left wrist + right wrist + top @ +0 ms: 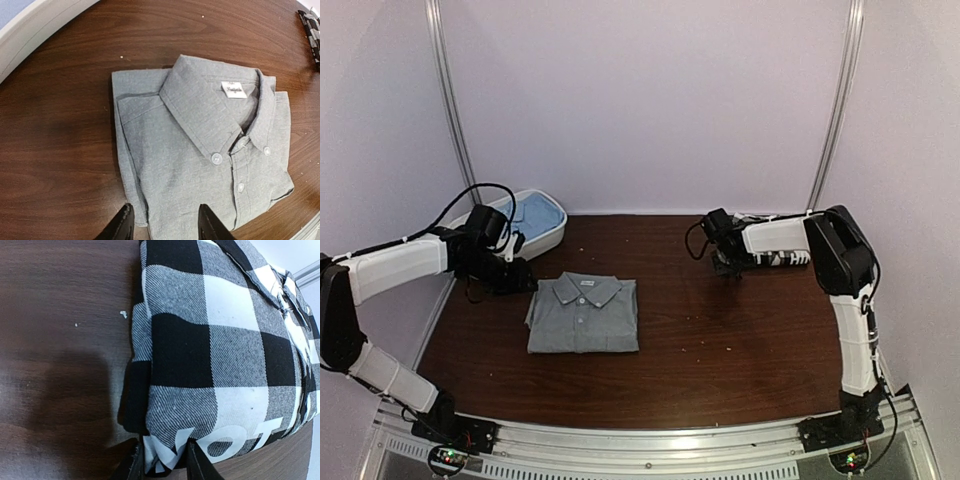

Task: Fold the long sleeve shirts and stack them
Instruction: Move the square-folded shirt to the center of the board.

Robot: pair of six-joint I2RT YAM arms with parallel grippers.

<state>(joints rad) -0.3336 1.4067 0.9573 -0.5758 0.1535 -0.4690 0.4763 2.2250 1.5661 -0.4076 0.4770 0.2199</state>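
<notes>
A folded grey long sleeve shirt (584, 314) (210, 145) lies collar-up on the brown table, left of centre. My left gripper (520, 276) (166, 206) hovers open over its left edge, with cloth showing below the gap and nothing held. The black-and-white checked shirt (778, 257) (220, 340) lies at the back right, mostly hidden by the right arm in the top view. My right gripper (728, 264) (164, 445) is closing its fingers on that shirt's near-left edge. A light blue shirt (537, 211) rests in the white tub.
The white plastic tub (548, 240) (45, 22) stands at the back left, just behind the left gripper. Bare wood table (720, 340) spans the middle and front. Metal frame posts (450, 100) rise at both back corners.
</notes>
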